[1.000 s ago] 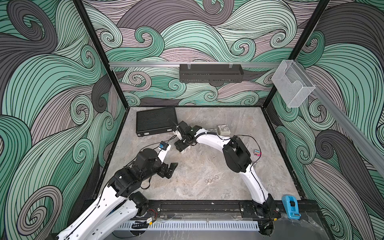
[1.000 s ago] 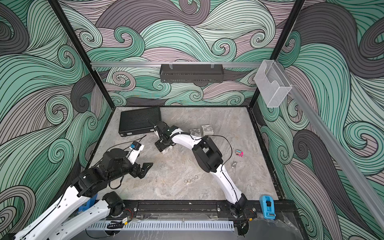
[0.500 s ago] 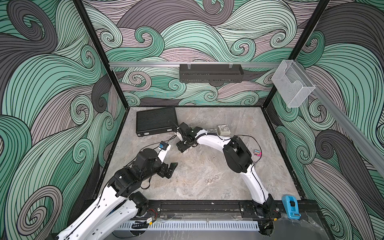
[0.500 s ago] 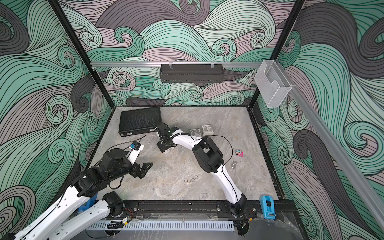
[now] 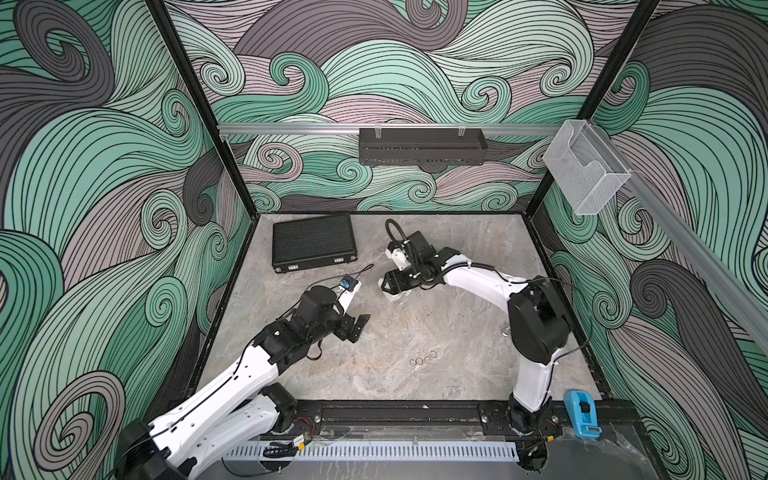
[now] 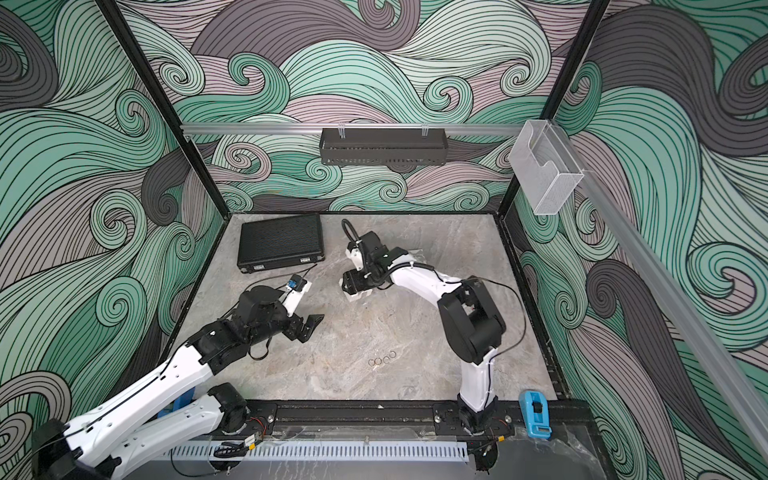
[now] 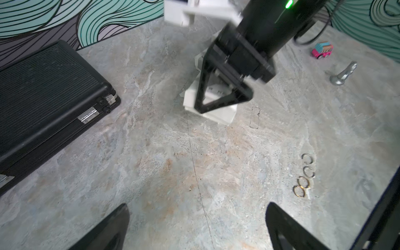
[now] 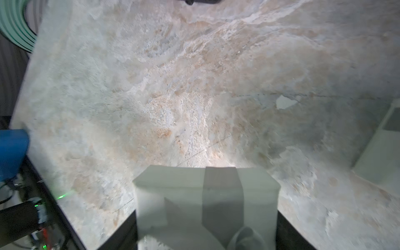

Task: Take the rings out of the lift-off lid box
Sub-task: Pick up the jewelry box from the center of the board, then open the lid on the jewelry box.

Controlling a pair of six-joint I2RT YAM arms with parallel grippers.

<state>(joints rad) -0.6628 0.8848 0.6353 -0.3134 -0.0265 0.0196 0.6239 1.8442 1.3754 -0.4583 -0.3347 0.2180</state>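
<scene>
White lift-off lid box [image 7: 220,113] | clasped between my right gripper [image 8: 206,214] jaws, nearer arm | left gripper [image 7: 197,211] wide, empty, near box

1. A closed black ribbed case [image 5: 312,243] lies flat on the table [image 5: 374,382], far corner, my left.
2. A pink-and-teal toy [image 7: 321,50] sits near a silver metal piece [image 7: 344,73], not touching.
3. A blue tape dispenser [image 5: 582,415] stands at the front edge, my right.

In both top views the right claw [image 5: 390,289] hides most of the white box [image 5: 394,297]; the rings [image 5: 423,360], at 5 o'clock from it, are mere specks.
</scene>
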